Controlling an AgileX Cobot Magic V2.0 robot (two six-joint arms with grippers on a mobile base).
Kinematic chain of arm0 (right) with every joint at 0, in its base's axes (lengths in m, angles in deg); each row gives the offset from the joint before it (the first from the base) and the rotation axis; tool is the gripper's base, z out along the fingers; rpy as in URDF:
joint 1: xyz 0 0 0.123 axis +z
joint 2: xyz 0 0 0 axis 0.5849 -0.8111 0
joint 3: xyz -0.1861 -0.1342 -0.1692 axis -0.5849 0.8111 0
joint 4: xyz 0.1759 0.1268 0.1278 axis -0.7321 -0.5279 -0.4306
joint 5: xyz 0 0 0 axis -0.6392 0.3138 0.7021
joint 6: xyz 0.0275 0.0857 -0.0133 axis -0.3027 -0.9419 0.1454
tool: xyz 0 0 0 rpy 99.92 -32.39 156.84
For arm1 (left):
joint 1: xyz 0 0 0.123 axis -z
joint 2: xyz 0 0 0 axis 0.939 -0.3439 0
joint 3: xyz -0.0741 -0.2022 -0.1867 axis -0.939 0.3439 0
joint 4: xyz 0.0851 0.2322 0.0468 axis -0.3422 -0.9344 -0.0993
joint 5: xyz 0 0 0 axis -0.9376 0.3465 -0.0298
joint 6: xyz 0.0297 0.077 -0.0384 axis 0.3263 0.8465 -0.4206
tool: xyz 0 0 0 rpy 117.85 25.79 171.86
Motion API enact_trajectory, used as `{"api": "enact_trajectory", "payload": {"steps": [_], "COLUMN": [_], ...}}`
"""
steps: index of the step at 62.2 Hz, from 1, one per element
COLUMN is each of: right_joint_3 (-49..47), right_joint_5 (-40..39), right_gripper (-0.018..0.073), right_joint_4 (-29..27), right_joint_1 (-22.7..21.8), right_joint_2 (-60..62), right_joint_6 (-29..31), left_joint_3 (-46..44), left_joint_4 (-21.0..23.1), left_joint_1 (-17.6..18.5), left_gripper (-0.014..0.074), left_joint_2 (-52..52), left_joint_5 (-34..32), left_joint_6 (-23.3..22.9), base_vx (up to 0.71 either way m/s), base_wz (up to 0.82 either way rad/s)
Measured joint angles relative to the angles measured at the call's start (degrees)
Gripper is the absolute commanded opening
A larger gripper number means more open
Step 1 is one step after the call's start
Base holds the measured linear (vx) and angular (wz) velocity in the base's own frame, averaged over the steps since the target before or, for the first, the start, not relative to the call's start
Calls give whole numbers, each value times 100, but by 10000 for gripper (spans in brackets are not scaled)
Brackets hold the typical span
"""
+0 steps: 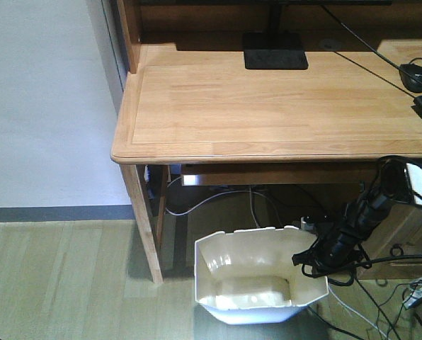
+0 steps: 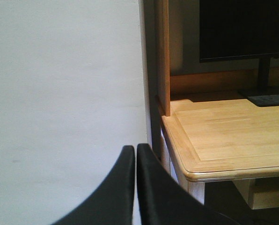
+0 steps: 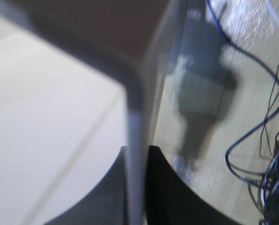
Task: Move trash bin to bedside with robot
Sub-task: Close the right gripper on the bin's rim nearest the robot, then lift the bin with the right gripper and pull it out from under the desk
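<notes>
The left gripper (image 2: 135, 157) hangs with its black fingers pressed together on nothing, before the white wall (image 2: 60, 93) just left of the desk (image 1: 267, 106)'s front-left corner. The trash bin (image 1: 253, 283) hangs in the air below the desk's front edge, right of its left leg. The right gripper (image 3: 135, 161) is clenched on the bin's right-hand wall, with loose cables (image 3: 252, 140) beyond.

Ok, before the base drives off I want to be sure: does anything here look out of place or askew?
Nothing is spilled or broken. The trash bin hangs by the desk, its rim wall clamped in the right gripper. The one thing to watch: loose cables tangled on the floor beside it.
</notes>
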State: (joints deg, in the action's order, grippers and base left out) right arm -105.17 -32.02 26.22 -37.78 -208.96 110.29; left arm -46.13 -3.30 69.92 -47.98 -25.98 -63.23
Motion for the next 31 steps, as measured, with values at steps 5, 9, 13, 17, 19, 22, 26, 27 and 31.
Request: {"api": "enact_trajectory", "payload": {"steps": [5, 9, 13, 17, 19, 22, 26, 27, 31], "right_joint_3": [194, 364, 565, 760, 866, 1030, 1255, 1312, 1533], "right_joint_5": [-94, -117, -117, -110, -110, -110, -110, -110, -110], "right_gripper": [-8, -8, -8, -8, -8, -8, -8, -8, -8], "right_joint_4": [-426, -706, -942, -1096, -1152, -1239, -1328, -1350, -1444], "right_joint_1": [-8, -8, -19, -24, -24, -24, -24, -24, -24], "right_joint_2": [185, 358, 570, 776, 887, 1058, 1301, 1363, 1607], "right_joint_6": [331, 559, 797, 1012, 1127, 1303, 1531, 1590, 1808], "left_joint_3": [0, 0, 0, 0, 0, 0, 0, 0, 0], "left_joint_4": [0, 0, 0, 0, 0, 0, 0, 0, 0], "left_joint_1": [0, 0, 0, 0, 0, 0, 0, 0, 0], "left_gripper": [-6, -6, -6, -6, -6, -6, -6, -6, -6], "left_joint_2": [0, 0, 0, 0, 0, 0, 0, 0, 0], "left_joint_5": [0, 0, 0, 0, 0, 0, 0, 0, 0], "left_joint_6": [0, 0, 0, 0, 0, 0, 0, 0, 0], "base_vx": [0, 0, 0, 0, 0, 0, 0, 0, 0], "base_wz": [0, 0, 0, 0, 0, 0, 0, 0, 0]}}
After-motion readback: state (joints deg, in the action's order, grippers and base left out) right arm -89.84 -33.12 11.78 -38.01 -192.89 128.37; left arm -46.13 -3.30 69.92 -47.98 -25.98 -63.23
